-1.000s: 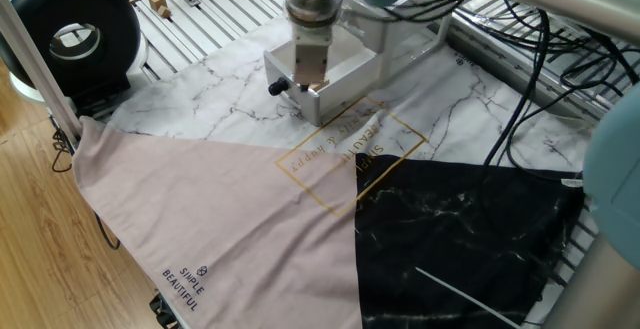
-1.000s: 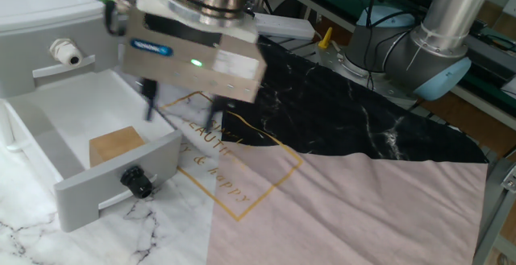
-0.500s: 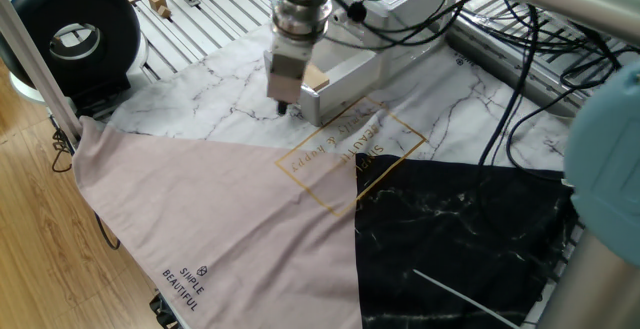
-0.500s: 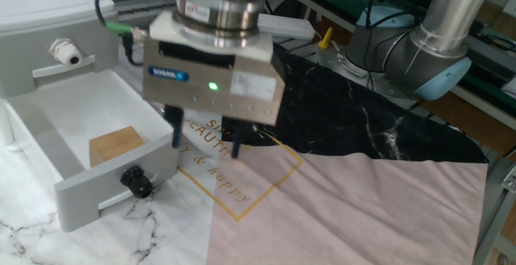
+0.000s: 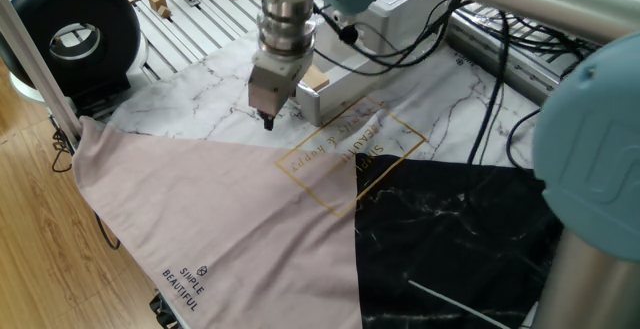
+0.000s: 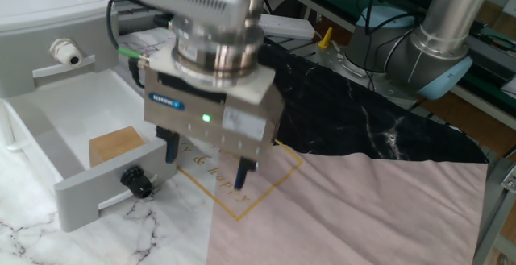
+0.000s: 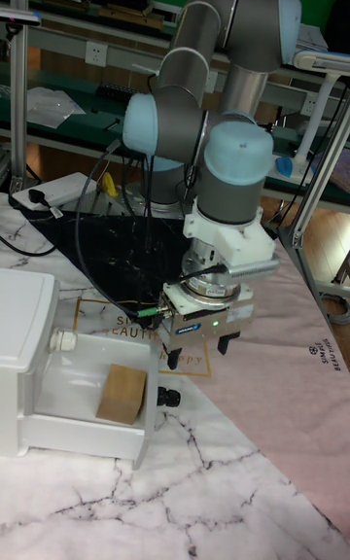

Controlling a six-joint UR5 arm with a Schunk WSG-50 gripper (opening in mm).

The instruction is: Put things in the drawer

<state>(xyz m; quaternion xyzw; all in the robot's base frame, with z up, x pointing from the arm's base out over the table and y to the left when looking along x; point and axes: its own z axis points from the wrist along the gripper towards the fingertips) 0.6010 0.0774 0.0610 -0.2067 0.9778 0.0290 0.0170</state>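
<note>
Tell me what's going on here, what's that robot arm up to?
The tan cube already lies inside the open white drawer. The arm's end effector hangs open and empty above the cloth, just in front of the drawer's black knob. The drawer is not yet closed.

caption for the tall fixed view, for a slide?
Tan cube lies in the open white drawer; the empty, open tool hangs beside the drawer front.

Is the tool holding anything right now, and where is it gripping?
Nothing. The tool is open and empty; the cube lies in the drawer.
</note>
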